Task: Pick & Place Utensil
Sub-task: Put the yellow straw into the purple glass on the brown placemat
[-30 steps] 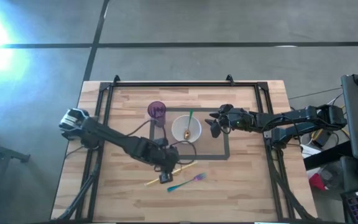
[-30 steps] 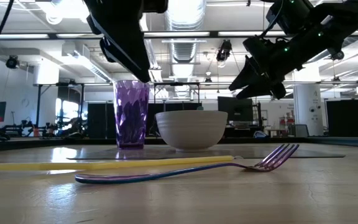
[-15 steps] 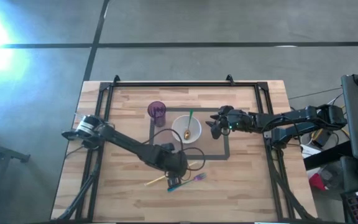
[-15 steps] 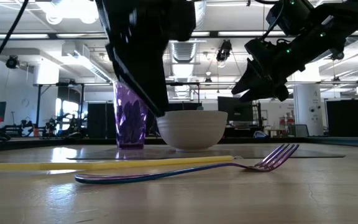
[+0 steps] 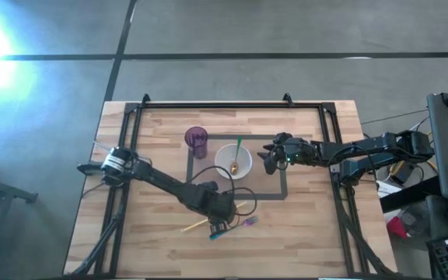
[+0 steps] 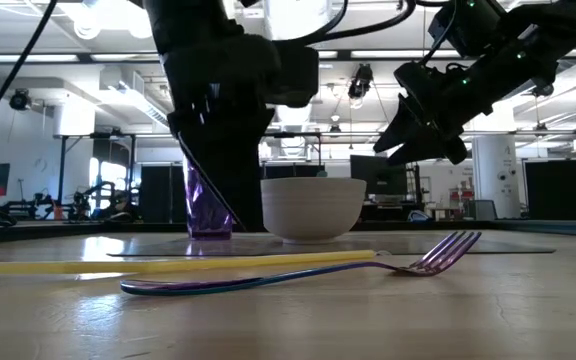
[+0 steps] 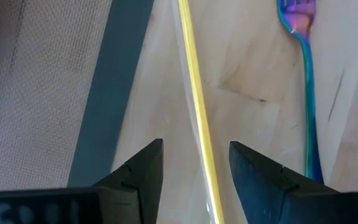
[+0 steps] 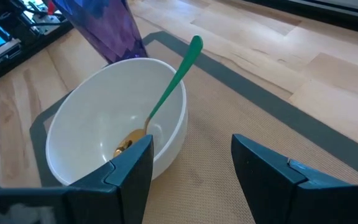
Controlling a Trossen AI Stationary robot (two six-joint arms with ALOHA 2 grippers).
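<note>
A long yellow utensil (image 7: pixel 197 118) lies flat on the bare wood of the desk (image 5: pixel 154 241), near its front edge and just outside the dark border of a tan mat (image 5: pixel 274 180). Just beside it, nearer the front edge, lies a fork (image 5: pixel 236 226) with a blue handle and purple tines; in the low view the two run almost side by side, the fork (image 6: pixel 298 277) closer to the camera.

The left end effector (image 5: pixel 218 225) hangs directly over the yellow utensil. In the left wrist view its two dark fingers (image 7: pixel 138 174) are spread apart, one on each side of the yellow shaft, and neither touches it. The fork's tines (image 7: pixel 296 15) show off to one side, clear of both fingers.

On the mat stands a white bowl (image 5: pixel 233 161). A spoon (image 8: pixel 160 102) with a green handle and a gold head rests inside it, the handle leaning out over the rim. A purple tumbler (image 5: pixel 197 141) stands upright just beside the bowl, at the mat's far left corner.

The right end effector (image 5: pixel 268 159) hovers above the mat just to the right of the bowl, well off the surface in the low view. Its fingers (image 8: pixel 126 171) are spread apart and hold nothing, and they point towards the bowl.
</note>
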